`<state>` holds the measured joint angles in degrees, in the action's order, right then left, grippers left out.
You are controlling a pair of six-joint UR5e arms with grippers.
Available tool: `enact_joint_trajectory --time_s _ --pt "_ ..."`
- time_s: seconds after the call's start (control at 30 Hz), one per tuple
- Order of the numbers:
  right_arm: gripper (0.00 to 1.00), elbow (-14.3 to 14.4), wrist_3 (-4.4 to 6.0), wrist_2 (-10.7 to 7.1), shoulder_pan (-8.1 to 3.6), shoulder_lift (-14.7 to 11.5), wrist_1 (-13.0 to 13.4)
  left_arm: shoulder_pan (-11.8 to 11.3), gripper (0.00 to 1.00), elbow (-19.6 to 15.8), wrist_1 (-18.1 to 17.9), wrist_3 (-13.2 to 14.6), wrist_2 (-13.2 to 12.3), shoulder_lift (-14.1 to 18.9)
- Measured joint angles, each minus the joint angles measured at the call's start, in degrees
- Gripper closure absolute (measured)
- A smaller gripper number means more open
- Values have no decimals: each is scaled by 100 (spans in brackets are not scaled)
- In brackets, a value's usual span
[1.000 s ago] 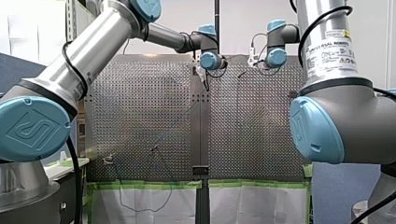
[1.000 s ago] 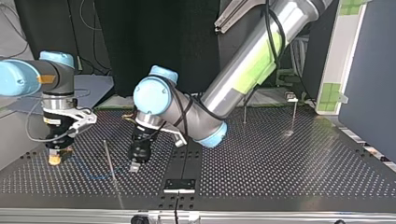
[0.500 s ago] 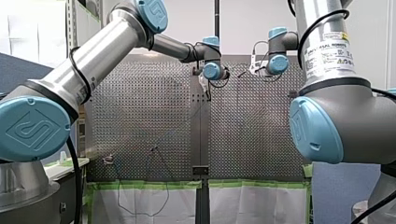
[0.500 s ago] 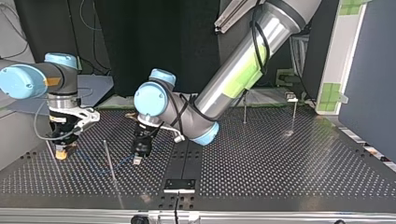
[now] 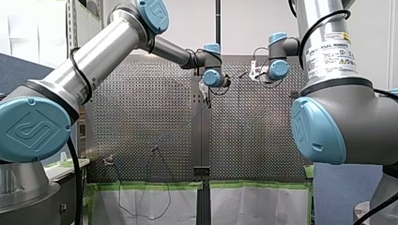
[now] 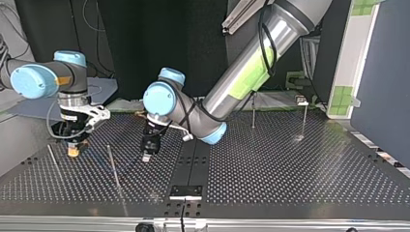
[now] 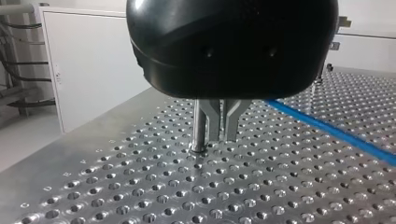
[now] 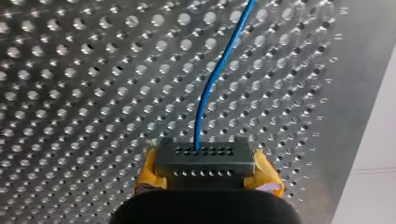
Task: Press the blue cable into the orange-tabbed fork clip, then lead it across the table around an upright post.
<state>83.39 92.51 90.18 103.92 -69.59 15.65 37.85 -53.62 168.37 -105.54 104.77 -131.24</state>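
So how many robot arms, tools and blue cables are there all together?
robot arms: 2, my left arm and my right arm
tools: 2, left tool and right tool
blue cable: 1
total: 5

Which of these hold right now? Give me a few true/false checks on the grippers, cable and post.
1. My right gripper is shut on the blue cable. True.
2. Its pads are black. False: they are yellow.
3. In the top view a thin upright post stands between my right gripper and my left gripper. True.
4. My left gripper hangs high above the perforated table. False: it is low, close over the table.
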Motion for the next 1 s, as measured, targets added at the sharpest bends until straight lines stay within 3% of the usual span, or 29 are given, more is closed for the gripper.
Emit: enact_joint_trajectory --time_s 0.07,0.13,0.17,0.23,0.27,0.3,0.33,0.47,0.57,0.83,1.0 --pt "100 36 -2 5 12 5 3 3 100 -1 4 4 -10 0" --pt "100 69 -2 8 23 8 9 3 74 0 15 6 -13 0" --pt "100 95 -3 11 30 8 13 4 74 0 25 4 -10 0" --pt "100 140 -3 14 38 9 19 5 56 -1 69 -1 17 0" --pt "100 174 -3 17 44 9 24 5 56 -1 90 1 40 0" --pt "100 203 -3 21 50 9 31 6 46 0 111 3 67 0" --pt "100 235 -1 26 55 10 41 9 43 0 142 9 110 0" --pt "100 379 8 52 77 17 96 16 41 -1 247 43 247 0" --pt "100 463 20 83 93 20 139 28 41 -3 302 62 208 0" --pt "100 830 68 304 96 30 455 49 14 -2 456 93 110 0" --pt "100 1108 87 498 73 35 719 82 11 -2 623 100 114 3"
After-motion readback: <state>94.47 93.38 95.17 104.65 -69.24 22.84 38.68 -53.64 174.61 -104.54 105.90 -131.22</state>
